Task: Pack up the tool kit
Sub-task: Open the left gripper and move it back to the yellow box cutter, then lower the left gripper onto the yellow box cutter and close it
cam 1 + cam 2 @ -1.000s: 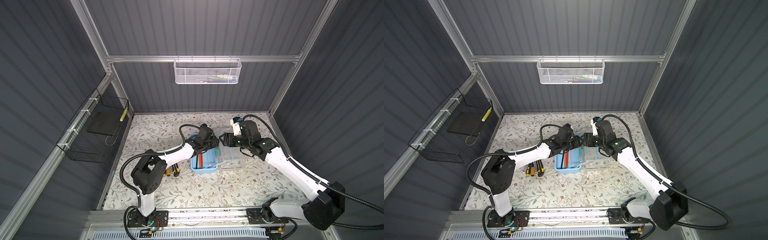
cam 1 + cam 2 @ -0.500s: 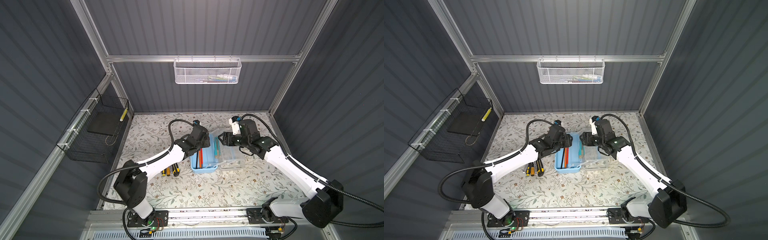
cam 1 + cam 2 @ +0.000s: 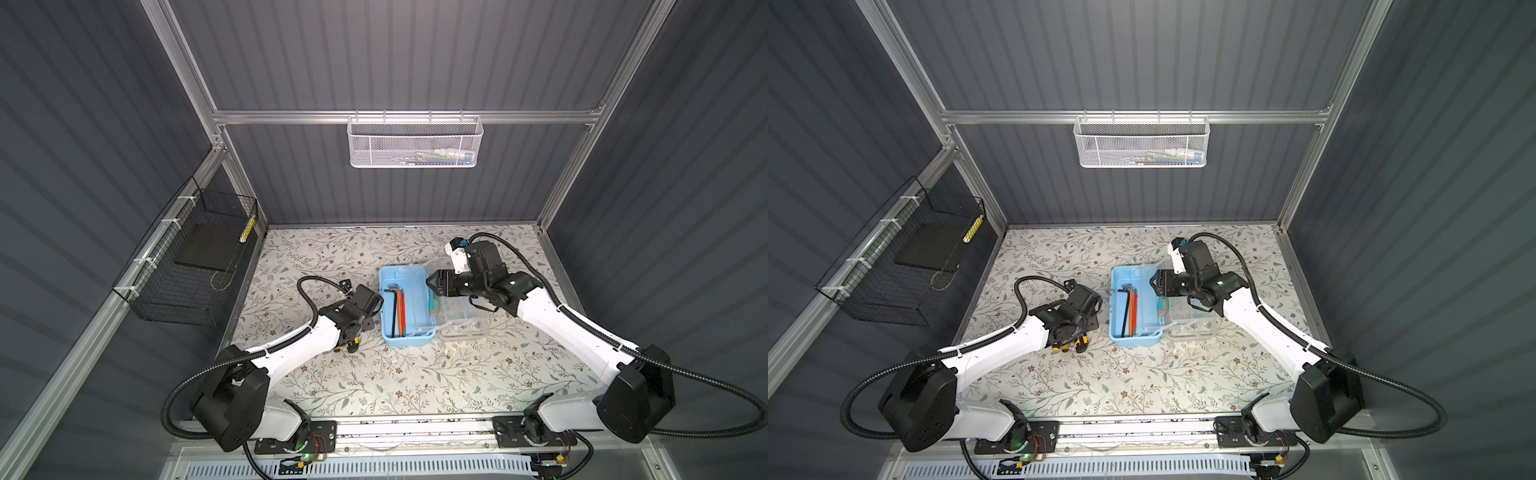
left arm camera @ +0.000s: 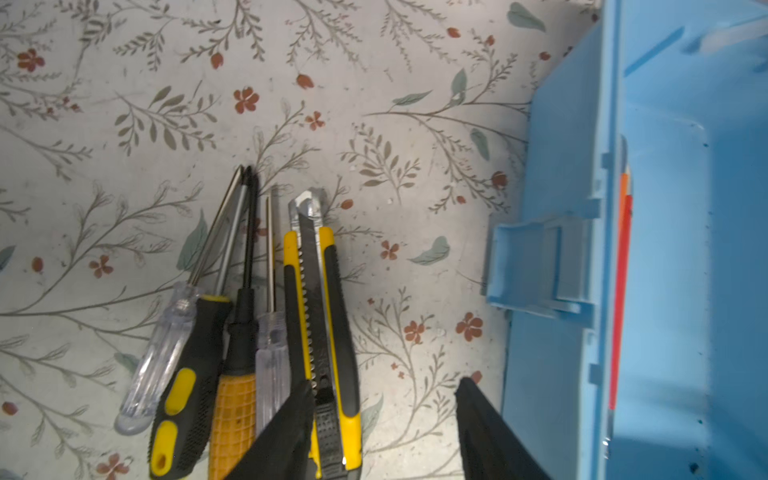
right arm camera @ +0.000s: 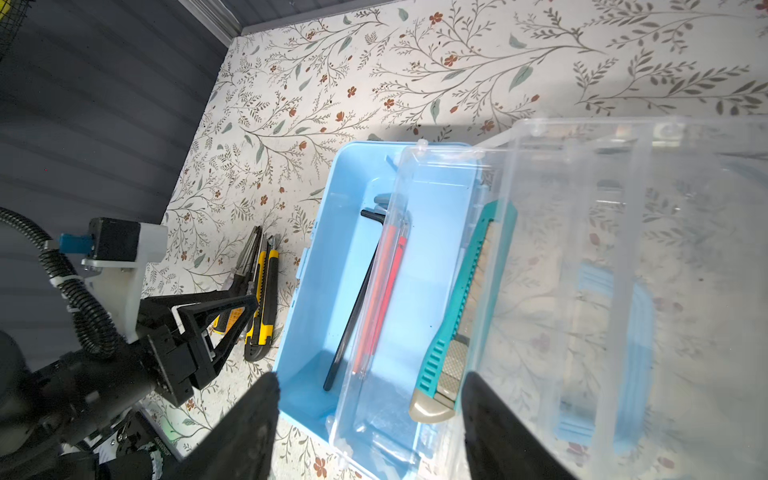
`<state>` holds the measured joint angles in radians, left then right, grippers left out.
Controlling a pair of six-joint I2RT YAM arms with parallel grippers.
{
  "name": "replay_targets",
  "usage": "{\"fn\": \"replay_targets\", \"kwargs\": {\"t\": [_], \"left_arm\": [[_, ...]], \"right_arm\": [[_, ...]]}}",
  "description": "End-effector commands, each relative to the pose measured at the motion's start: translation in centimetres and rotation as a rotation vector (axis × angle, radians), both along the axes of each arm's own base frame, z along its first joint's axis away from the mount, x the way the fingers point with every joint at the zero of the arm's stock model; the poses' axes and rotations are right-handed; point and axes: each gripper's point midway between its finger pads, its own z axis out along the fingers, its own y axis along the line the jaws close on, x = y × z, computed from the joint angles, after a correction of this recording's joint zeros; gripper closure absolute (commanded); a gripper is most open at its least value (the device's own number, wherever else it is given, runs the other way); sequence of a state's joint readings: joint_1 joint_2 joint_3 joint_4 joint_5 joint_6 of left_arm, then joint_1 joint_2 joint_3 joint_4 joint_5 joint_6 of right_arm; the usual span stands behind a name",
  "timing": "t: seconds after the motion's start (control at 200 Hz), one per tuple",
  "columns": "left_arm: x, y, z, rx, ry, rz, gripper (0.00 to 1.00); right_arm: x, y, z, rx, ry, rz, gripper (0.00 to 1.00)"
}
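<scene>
Light-blue box (image 3: pixel 405 341) sits mid-surface (image 3: pixel 374 386), open. Its clear lid (image 3: pixel 461 316) is folded out and lies on the side nearer the right arm. The blue handle shows through the lid in the right wrist view.

Inside the box: L-shaped hex keys (image 3: pixel 397 305), one black and the others orange-red, lying lengthwise. A teal utility knife (image 5: pixel 461 307) runs along the lid-side wall.

Outside the box, on the side nearer the left arm, a bundle lies on the floral surface. It holds screwdrivers (image 4: pixel 232 332) with clear, yellow-black and orange handles, shafts roughly parallel. A yellow-black utility knife (image 4: pixel 320 311) lies just beside them, on the box side of the bundle.

Left claw (image 4: pixel 384 382): jaws apart, gripping nothing, above the bundle's handle ends. One finger overlaps the yellow-black knife in the wrist view; contact cannot be told.

Right claw (image 5: pixel 370 378): jaws apart, gripping nothing, over one end of the box near the hinge line, as both top views show (image 3: pixel 1156 282).
</scene>
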<state>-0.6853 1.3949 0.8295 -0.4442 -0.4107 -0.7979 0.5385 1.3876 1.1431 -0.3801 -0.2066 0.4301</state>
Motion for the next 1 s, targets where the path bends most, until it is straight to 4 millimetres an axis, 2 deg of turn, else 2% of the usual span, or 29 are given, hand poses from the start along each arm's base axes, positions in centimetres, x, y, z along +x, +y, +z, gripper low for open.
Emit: {"fn": "replay_targets", "kwargs": {"t": [0.0, 0.33, 0.58, 0.996], "left_arm": [[-0.5, 1.3, -1.0, 0.01, 0.018, 0.062, 0.43], [-0.5, 2.3, -3.3, -0.002, 0.051, 0.096, 0.43], [-0.3, 2.2, -5.3, -0.005, 0.083, 0.1, 0.43], [0.0, 1.8, -6.8, 0.004, 0.113, 0.09, 0.43]], "right_arm": [[0.5, 0.9, 1.4, 0.032, -0.03, 0.02, 0.3], [0.8, 0.9, 0.6, 0.015, -0.019, 0.019, 0.3], [1.2, 0.9, -0.2, 0.0, -0.01, 0.011, 0.3], [1.3, 1.1, -0.8, -0.001, 0.003, 0.016, 0.3]]}}
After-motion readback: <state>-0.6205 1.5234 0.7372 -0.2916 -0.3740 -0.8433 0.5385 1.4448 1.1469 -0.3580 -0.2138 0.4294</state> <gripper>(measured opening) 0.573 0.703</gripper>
